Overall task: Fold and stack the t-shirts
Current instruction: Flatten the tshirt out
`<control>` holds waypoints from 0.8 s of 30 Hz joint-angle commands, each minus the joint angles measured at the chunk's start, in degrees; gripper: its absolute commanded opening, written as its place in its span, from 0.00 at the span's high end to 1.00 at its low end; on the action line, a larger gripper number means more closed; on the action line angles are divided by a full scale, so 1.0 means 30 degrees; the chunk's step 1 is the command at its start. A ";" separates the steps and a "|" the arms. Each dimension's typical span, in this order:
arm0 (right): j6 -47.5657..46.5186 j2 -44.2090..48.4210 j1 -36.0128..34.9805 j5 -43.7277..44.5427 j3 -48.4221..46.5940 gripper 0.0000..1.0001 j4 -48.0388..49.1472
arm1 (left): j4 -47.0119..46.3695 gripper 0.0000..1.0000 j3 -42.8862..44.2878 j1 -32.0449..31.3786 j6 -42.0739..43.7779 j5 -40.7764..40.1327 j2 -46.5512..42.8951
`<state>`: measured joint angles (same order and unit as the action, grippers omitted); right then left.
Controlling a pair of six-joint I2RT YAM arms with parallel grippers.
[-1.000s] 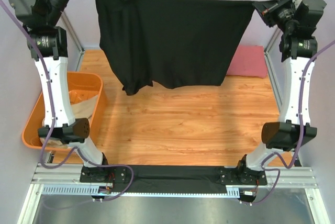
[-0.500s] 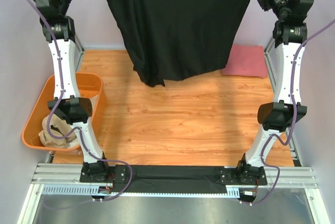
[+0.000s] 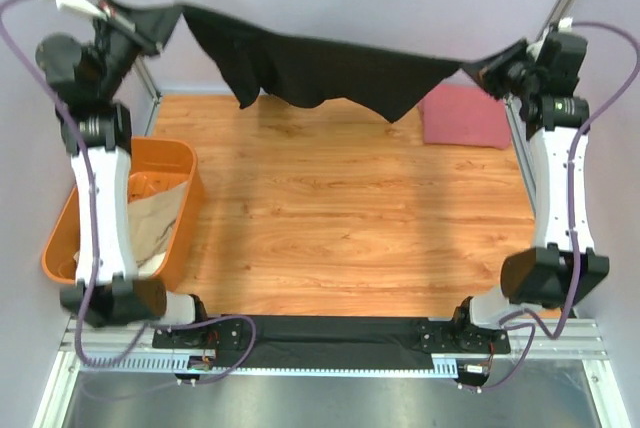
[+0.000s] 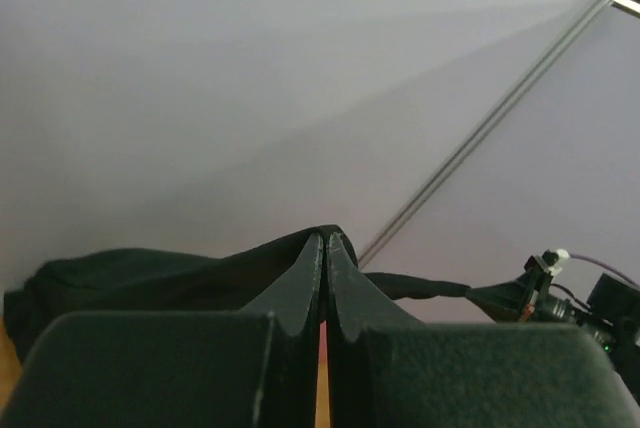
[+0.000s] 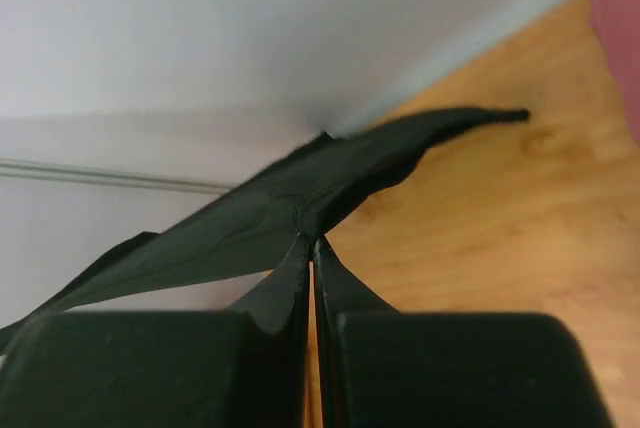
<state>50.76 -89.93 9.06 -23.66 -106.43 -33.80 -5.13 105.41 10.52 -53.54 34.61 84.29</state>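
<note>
Inside the orange tub (image 3: 193,183), tan shirt (image 3: 155,220); left hand (image 4: 325,248), right hand (image 5: 311,248) pinch black shirt (image 3: 320,63).

Soft, even light fills the top view; the wooden desk (image 3: 350,218) shines palest midway, and the black t-shirt (image 3: 330,68) swallows detail. The left hand (image 4: 322,240) and right hand (image 5: 309,244) loom dark, blurred close up.

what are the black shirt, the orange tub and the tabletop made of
Black shirt: soft matte cloth, likely a cotton knit; it sags and drapes in folds.
Orange tub: moulded plastic, judging by its smooth, rounded rim.
Tabletop: wood-grain look with a light sheen; solid wood or laminate, cannot tell.
</note>
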 commanded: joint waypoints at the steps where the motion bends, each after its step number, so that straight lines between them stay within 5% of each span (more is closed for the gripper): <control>1: -0.2764 0.3193 -0.0177 -0.0784 0.4556 1.00 -0.3524 | 0.4521 1.00 -0.5502 -0.0077 0.2927 -0.1540 -0.6639; 2: -0.3061 0.3924 -0.0294 -0.0843 0.5642 1.00 -0.3934 | 0.6754 1.00 -0.7053 -0.0892 0.4210 -0.2968 -0.7841; 3: -0.3499 0.4657 -0.0817 -0.0786 0.6610 1.00 -0.4837 | 0.9155 1.00 -0.7504 -0.2119 0.6224 -0.7594 -0.9535; 4: -0.4199 0.5766 -0.1142 -0.0408 0.8534 1.00 -0.5397 | 1.2108 1.00 -0.8204 -0.4770 0.6302 -0.9206 -1.0219; 6: -0.4498 0.6798 -0.2135 -0.0112 1.0389 1.00 -0.6656 | 1.3771 1.00 -1.1266 -0.6020 0.5284 -1.1202 -1.2350; 10: -0.4616 0.9112 -0.3744 0.0589 1.5399 1.00 -0.8008 | 1.8858 1.00 -1.6843 -0.7170 -0.0296 -1.2175 -1.6253; 16: -0.3797 1.2250 -0.4162 0.1965 2.2142 0.99 -0.9444 | 2.2560 0.98 -2.3031 -0.7170 -0.3771 -1.1685 -2.2438; 17: -0.3622 1.2484 -0.4162 0.1969 2.3133 0.99 -0.9533 | 2.2974 0.89 -2.3383 -0.7141 -0.4123 -1.1654 -2.3168; 18: -0.3475 1.2777 -0.4162 0.1998 2.3549 0.96 -0.9795 | 2.3239 0.60 -2.3532 -0.7141 -0.4242 -1.0929 -2.3407; 19: -0.3271 1.2867 -0.4162 0.2143 2.3844 0.89 -1.0058 | 2.3938 0.51 -2.3620 -0.7141 -0.4302 -1.0806 -2.3700; 24: -0.3647 1.3600 -0.4162 0.4363 2.2829 0.48 -1.0943 | 2.6784 0.30 -2.0638 -0.7141 -0.2729 -1.3137 -2.5020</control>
<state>40.38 -50.68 -3.31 -15.99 -33.98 -65.82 69.60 36.86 -10.81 -63.22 0.34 11.25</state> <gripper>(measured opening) 0.476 0.667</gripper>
